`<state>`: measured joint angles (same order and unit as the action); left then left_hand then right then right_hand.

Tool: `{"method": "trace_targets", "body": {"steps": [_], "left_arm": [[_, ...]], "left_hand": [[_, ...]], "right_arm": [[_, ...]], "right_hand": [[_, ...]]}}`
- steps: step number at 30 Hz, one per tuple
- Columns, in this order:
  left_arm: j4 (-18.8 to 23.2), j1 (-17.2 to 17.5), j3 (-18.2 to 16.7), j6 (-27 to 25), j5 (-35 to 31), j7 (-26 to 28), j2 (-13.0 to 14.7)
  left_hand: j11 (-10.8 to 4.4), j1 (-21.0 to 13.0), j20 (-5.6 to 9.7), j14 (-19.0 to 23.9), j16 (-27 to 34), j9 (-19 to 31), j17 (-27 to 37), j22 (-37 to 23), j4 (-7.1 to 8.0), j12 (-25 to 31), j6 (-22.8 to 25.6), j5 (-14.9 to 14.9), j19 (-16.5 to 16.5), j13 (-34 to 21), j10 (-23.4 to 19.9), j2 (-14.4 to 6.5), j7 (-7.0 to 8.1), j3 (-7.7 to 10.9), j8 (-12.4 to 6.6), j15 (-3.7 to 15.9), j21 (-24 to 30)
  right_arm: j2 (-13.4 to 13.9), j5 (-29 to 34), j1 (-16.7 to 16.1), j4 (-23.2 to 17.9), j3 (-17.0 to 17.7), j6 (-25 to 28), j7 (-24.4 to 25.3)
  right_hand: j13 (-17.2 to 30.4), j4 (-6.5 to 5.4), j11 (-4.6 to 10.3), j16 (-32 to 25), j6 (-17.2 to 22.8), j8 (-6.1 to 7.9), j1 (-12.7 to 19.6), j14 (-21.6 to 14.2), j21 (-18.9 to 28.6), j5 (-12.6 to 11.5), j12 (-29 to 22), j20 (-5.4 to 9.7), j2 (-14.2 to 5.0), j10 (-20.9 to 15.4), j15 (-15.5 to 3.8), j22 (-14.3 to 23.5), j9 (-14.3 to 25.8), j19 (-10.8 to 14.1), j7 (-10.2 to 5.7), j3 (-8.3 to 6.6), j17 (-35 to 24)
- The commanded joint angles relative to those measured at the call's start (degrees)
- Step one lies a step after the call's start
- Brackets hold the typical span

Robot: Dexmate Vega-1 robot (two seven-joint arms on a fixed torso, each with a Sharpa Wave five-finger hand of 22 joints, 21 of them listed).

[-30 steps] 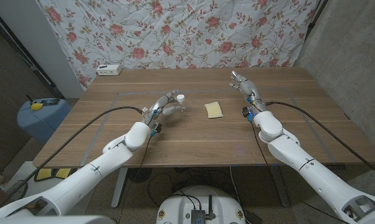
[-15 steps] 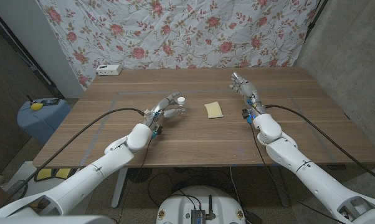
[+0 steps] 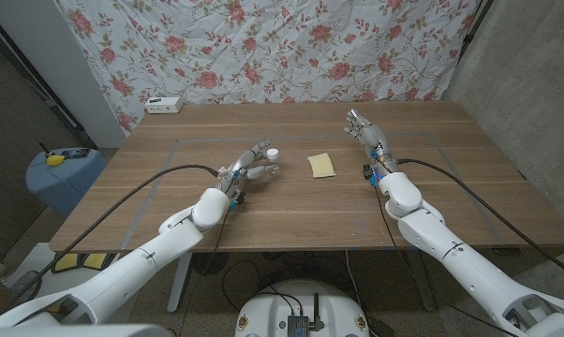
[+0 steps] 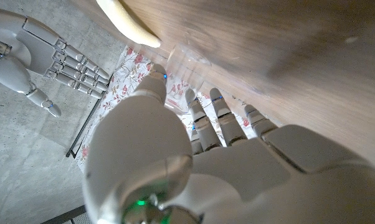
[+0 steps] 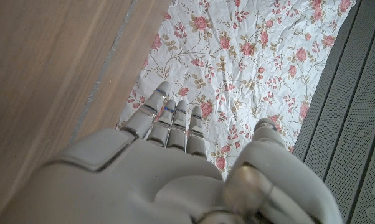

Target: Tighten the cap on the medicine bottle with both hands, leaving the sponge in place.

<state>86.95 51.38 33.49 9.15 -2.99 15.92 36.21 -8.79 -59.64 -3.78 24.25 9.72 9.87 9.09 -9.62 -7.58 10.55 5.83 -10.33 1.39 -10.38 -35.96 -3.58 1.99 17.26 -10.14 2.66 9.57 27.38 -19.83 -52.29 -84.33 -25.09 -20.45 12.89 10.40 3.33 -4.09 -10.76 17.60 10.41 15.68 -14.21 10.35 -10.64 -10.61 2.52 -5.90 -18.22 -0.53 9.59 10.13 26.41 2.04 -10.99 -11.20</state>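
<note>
Left hand [image 3: 247,167] has its fingers spread around the clear bottle [image 3: 267,168], white cap [image 3: 274,150] beside its fingertips; firm grip not confirmed. Right hand [image 3: 364,129] open, empty, well apart. Sponge [image 3: 322,165] lies between them. Risk: the light bottle tips or slides toward the sponge if nudged.

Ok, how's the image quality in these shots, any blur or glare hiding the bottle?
Head view: evenly lit and sharp, but the clear medicine bottle is small and faint. Left wrist view: the bottle looks blurred and see-through behind the left hand. Right wrist view: sharp, no glare.
</note>
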Motion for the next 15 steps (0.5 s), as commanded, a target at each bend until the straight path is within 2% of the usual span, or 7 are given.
{"method": "trace_targets", "body": {"steps": [1, 10, 13, 15], "left_arm": [[-0.8, -0.2, 0.4, 0.3, 0.1, 0.1, -0.2], [-1.3, -0.4, 0.6, 0.7, 0.1, 0.0, -0.3], [-1.4, -0.4, 0.6, 0.7, 0.0, 0.0, -0.3], [-1.2, -0.4, 0.6, 0.4, 0.0, 0.1, -0.3]], "left_hand": [[0.01, 0.5, -0.18, -0.2, -0.2, 0.1, 0.1, -0.1, 0.00, 0.1, 0.6, 0.1, -0.4, -0.1, 0.5, 0.0, 0.43, -0.23, -0.48, 9.04, 0.6], [-0.14, 0.6, -0.28, -0.5, -0.1, 0.1, 0.1, -0.1, -0.10, 0.2, 1.2, 0.1, -0.3, 0.0, 0.6, 0.0, 1.16, -0.35, -0.66, 8.94, 0.8], [-0.24, 0.6, -0.22, -0.5, -0.1, 0.1, 0.1, -0.1, -0.13, 0.2, 1.3, 0.1, -0.2, 0.0, 0.6, 0.0, 1.37, -0.38, -0.66, 8.89, 0.9], [-0.19, 0.6, -0.24, -0.5, 0.0, 0.1, 0.1, -0.1, -0.15, 0.2, 1.3, 0.1, -0.1, 0.0, 0.7, 0.0, 1.45, -0.41, -0.68, 8.87, 0.9]], "right_arm": [[-0.2, 0.3, -0.1, 0.0, -0.1, -0.5, 0.3], [0.5, 1.2, -0.5, -1.1, -0.1, 0.4, 1.0], [0.4, 1.1, -0.6, -1.1, 0.0, 0.1, 1.0], [0.3, 1.1, -0.6, -0.8, 0.1, -0.3, 0.9]], "right_hand": [[0.1, -0.09, 0.23, -0.4, 0.5, 0.43, -0.2, -0.3, 0.3, 0.0, -0.3, 0.41, -0.16, -0.5, -0.16, 0.0, 0.0, -0.2, -0.32, -0.54, 0.0], [0.1, -0.05, 0.10, -0.4, 0.6, 0.42, -0.2, -0.3, 0.3, -0.1, -0.3, 0.44, -0.23, -0.6, -0.18, 0.0, 0.0, -0.2, -0.35, -0.61, 0.0], [0.1, -0.03, 0.49, -0.5, 0.6, 0.42, -0.3, -0.3, 0.3, -0.1, -0.3, 0.45, -0.26, -0.7, -0.18, 0.0, 0.0, -0.2, -0.39, -0.65, 0.0], [0.1, -0.01, 0.14, -0.4, 0.8, 0.46, -0.3, -0.3, 0.3, -0.1, -0.3, 0.39, -0.27, -0.7, -0.19, 0.0, 0.0, -0.2, -0.40, -0.68, 0.0]]}}
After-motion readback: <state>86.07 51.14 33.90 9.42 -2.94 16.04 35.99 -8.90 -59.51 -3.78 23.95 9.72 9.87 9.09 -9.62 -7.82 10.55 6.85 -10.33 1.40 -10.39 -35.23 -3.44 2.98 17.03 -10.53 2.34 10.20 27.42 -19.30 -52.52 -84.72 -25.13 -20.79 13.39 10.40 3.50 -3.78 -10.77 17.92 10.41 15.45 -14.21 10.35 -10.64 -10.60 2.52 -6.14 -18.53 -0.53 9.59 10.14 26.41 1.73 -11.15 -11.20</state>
